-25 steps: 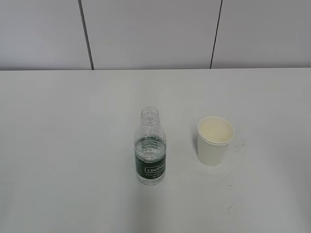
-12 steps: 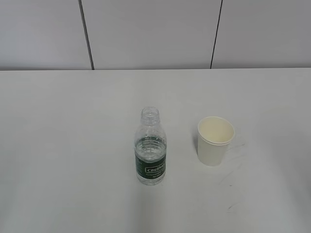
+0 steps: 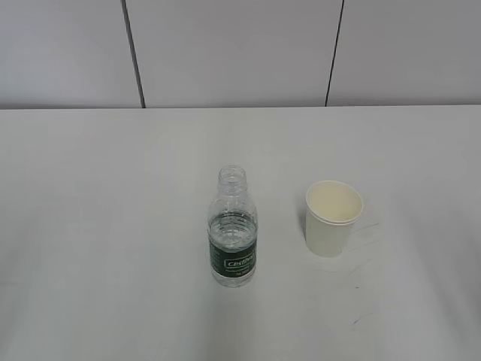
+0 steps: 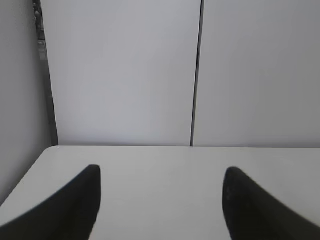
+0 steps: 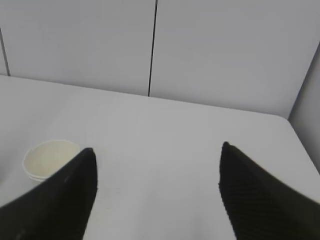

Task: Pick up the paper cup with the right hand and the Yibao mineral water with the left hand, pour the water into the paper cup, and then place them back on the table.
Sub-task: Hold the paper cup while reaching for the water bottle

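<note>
Two items stand upright on the table point(image 3: 98, 226): the Yibao mineral water point(image 3: 232, 229) near centre, uncapped and partly filled, and the paper cup point(image 3: 333, 218) near it, to its right, apart. Left hand point(image 4: 160, 172) jaws spread wide, holding nothing. Right hand point(image 5: 156, 152) jaws likewise wide, cup at its left.

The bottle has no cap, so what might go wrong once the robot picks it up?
The bottle is open and part full, so a tilt or hard squeeze could spill water onto the table. The cup is light and empty; the right tool, open wide, might nudge it over while closing in.
</note>
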Controlling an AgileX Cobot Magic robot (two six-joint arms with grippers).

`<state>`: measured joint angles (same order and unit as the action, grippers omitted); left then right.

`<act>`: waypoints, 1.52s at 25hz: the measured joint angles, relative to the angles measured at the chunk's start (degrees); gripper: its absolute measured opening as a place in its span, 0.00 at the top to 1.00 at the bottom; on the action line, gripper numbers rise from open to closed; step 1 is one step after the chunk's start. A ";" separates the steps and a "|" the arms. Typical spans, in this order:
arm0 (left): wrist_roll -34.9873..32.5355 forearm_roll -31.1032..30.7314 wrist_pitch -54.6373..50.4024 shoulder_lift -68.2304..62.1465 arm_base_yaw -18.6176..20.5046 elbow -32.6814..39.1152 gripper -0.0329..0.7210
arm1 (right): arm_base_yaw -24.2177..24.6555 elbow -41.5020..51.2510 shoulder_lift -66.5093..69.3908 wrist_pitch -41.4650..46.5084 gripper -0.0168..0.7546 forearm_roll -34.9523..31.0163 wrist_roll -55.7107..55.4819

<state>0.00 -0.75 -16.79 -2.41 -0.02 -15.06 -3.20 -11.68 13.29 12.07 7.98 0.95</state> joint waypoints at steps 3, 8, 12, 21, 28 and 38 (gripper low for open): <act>0.00 0.00 2.02 -3.82 0.00 -0.01 0.33 | 0.00 1.71 0.13 -5.27 0.21 0.13 0.00; 0.00 0.00 4.31 -10.39 0.00 -0.01 0.33 | 0.00 2.09 2.95 -8.73 0.21 0.13 0.00; 0.00 -0.06 7.91 -13.18 0.00 0.01 0.33 | 0.00 2.09 6.47 -10.85 0.21 0.66 0.00; 0.00 -0.05 14.23 -21.02 0.00 0.01 0.33 | 0.00 2.12 12.25 -14.15 0.21 1.67 0.15; 0.00 -0.05 22.81 -32.61 0.00 1.31 0.33 | 0.00 2.33 15.22 -15.32 0.21 1.67 0.15; 0.00 -0.05 31.31 -39.38 0.00 2.19 0.33 | 0.00 3.35 20.18 -21.44 0.21 1.77 0.15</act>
<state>0.00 -0.80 14.52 -41.79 -0.02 -12.86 -3.20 -8.33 33.46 -9.36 9.75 1.10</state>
